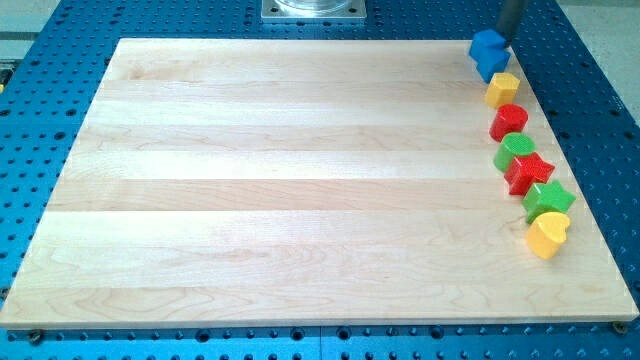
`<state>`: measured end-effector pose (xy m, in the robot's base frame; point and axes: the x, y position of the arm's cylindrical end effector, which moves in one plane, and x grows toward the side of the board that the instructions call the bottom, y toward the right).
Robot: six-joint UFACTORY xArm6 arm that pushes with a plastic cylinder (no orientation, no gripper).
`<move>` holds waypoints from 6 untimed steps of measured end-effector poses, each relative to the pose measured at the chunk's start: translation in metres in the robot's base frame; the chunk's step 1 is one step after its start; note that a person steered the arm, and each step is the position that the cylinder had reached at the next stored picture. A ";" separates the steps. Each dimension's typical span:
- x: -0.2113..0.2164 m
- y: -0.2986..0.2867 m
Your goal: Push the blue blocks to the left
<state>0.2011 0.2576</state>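
Camera view, starting from the lower edge of the frame: the wooden board (300, 180) fills most of the picture, lying on a blue perforated table (40, 110). All blocks sit in a column along the board's right side. Nearest, at lower right, is a yellow heart block (547, 236), touching a green star block (549, 200) just above it. Next up come a red star block (528, 172) and a green round block (514, 150), pressed together, then a red round block (509, 121) and a yellow block (502, 89) of angular shape. Farthest, at upper right, the blue blocks (489, 53) sit bunched together, their shapes hard to separate. My tip (503, 42) is at their upper-right edge, apparently touching. No claw here: the rod grasps nothing.
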 end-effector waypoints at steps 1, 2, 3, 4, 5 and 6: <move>0.017 -0.095; 0.017 -0.065; 0.002 -0.014; 0.037 0.033; 0.064 0.019; 0.063 -0.044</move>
